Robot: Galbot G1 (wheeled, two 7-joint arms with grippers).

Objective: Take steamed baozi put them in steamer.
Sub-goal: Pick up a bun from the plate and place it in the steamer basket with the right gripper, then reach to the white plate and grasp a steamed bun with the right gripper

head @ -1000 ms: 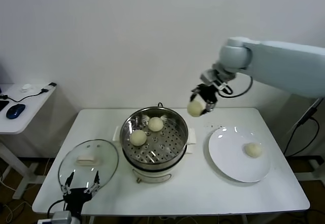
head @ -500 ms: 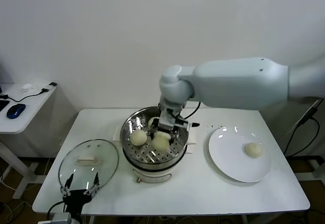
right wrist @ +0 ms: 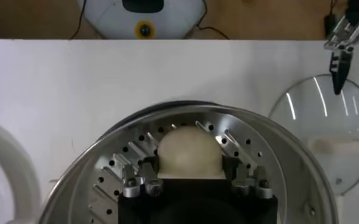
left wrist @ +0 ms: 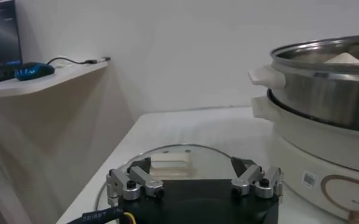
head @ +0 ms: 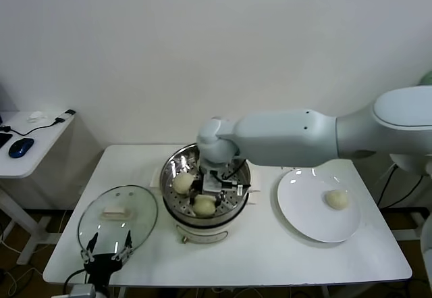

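A cream-white baozi (right wrist: 189, 153) is seen resting on the perforated floor of the steamer (right wrist: 270, 152), flanked on both sides by the fingers of the right gripper (right wrist: 191, 178). Beyond the steamer's rim, a glass lid (right wrist: 328, 131) lies flat on the white table (right wrist: 63, 91), the left gripper (right wrist: 344, 42) poised above it.

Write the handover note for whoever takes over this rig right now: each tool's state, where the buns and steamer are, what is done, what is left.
Right tool: down inside the steamer, fingers either side of a baozi on the perforated floor; grip or release unclear.
Left tool: open, idle, low at the table's front-left over the glass lid.
Done: a second baozi is visible in the steamer; the arm hides the back of the basket.
Left: one baozi on the white plate; confirm the release, retract, fetch it.
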